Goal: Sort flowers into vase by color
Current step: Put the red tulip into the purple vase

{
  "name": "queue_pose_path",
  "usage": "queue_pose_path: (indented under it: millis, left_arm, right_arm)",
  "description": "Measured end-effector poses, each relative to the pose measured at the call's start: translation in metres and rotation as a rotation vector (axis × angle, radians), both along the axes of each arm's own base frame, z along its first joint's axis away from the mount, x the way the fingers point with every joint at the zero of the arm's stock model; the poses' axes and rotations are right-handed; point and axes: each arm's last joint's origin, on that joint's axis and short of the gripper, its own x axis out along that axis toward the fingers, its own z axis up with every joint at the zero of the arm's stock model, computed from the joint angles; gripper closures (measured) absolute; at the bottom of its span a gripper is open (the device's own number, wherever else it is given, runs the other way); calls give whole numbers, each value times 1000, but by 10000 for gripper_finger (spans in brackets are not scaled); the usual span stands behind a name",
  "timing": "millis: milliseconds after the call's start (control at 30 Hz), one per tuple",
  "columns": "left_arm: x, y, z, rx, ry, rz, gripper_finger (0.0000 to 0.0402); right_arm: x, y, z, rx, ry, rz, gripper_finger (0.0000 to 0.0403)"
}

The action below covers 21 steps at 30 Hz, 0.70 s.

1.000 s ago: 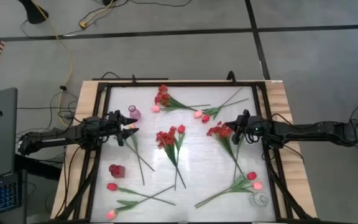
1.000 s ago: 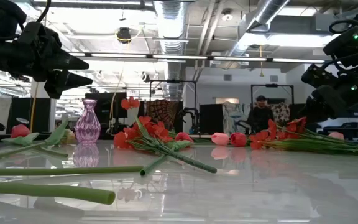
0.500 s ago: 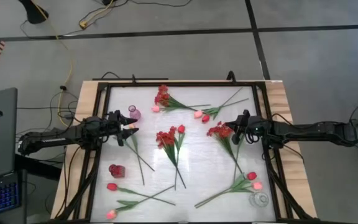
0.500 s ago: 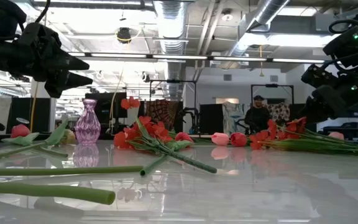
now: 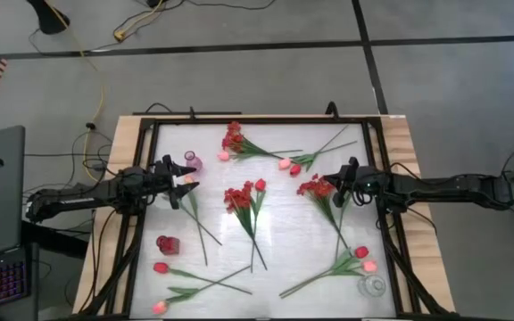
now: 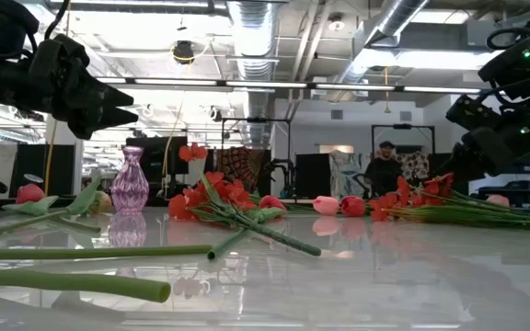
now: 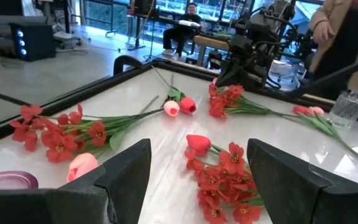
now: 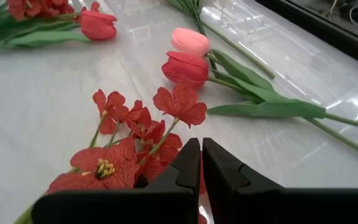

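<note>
nothing looks sorted yet: the flowers (image 5: 248, 203) lie scattered, the pink vase (image 5: 191, 161) seemingly empty, left gripper (image 5: 186, 179) spread wide, right gripper (image 5: 326, 185) pinched together over a red spray (image 8: 135, 134).

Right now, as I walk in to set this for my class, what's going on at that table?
Two robot arms are sorting artificial flowers by colour, and no flower is in a vase yet. The right gripper is shut at a spray of small red blossoms; whether it grips a stem is unclear. The left gripper hovers open beside the purple vase. A red vase and a clear vase also stand empty. Red and pink tulips lie scattered on the white table.
</note>
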Motion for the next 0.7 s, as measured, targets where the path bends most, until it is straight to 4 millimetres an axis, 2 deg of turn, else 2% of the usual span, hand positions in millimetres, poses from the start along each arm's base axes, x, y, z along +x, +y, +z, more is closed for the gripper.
queue_pose_path:
  millis: [200, 367, 533, 700]
  left_arm:
    - [0, 1, 1, -86, -42, 36, 148]
    - [-1, 2, 2, -98, -51, 82, 148]
    - [-2, 5, 3, -123, -82, 205, 148]
    - [-2, 4, 3, -151, -69, 181, 148]
  right_arm:
    - [0, 0, 1, -8, -3, 4, 356]
    - [4, -1, 9, -43, -60, 14, 356]
    - [13, -3, 35, -132, -122, 48, 356]
    - [20, -4, 69, -223, -183, 107, 356]
